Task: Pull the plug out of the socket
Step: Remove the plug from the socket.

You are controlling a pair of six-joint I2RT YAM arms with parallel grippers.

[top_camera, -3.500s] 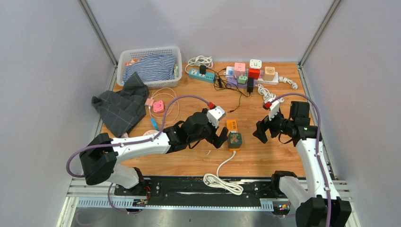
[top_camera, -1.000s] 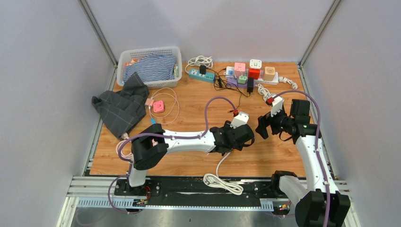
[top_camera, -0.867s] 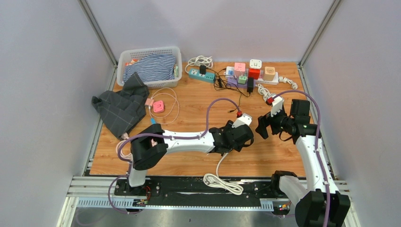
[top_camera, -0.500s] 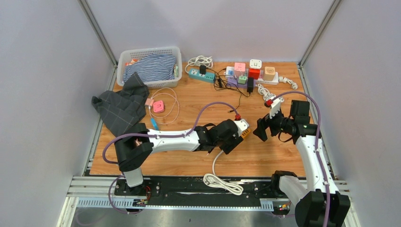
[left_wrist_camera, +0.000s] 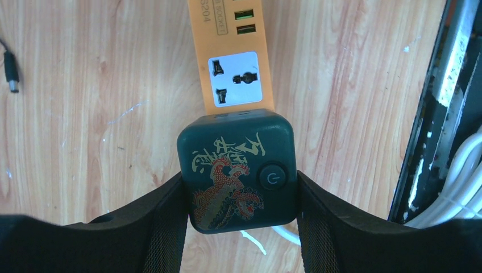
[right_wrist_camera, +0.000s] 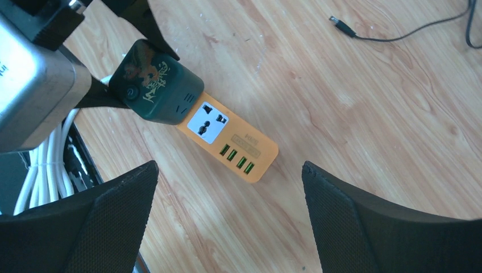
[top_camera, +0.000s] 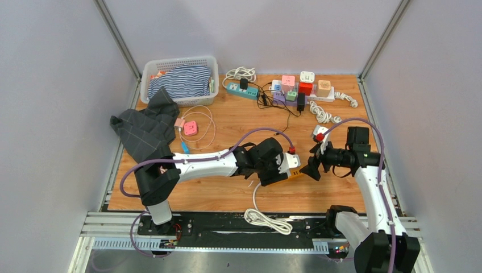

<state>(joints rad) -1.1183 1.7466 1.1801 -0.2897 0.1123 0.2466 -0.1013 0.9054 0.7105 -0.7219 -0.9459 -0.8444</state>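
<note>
The plug (left_wrist_camera: pixel 236 170) is a dark green cube with a dragon print and a power button. It sits on one end of the orange socket strip (left_wrist_camera: pixel 230 57), which lies on the wooden table. My left gripper (left_wrist_camera: pixel 239 190) is shut on the cube, one finger (left_wrist_camera: pixel 165 227) pressed to each side. In the right wrist view the plug (right_wrist_camera: pixel 154 82) and the orange strip (right_wrist_camera: pixel 236 148) lie ahead of my right gripper (right_wrist_camera: pixel 229 170), which is open and hovers over the strip's free USB end. In the top view my left wrist (top_camera: pixel 273 165) covers the plug.
The strip's white cord (top_camera: pixel 267 219) coils over the front rail. A loose USB cable end (right_wrist_camera: pixel 341 23) lies beyond the strip. Further off are a grey cloth (top_camera: pixel 145 131), a pink charger (top_camera: pixel 190 128), a basket (top_camera: pixel 149 71) and more power strips (top_camera: pixel 298 88) at the back.
My left arm reached over and closed on the plug, then swung it and the strip round. My right gripper has moved only a little, close to the strip's free end.
</note>
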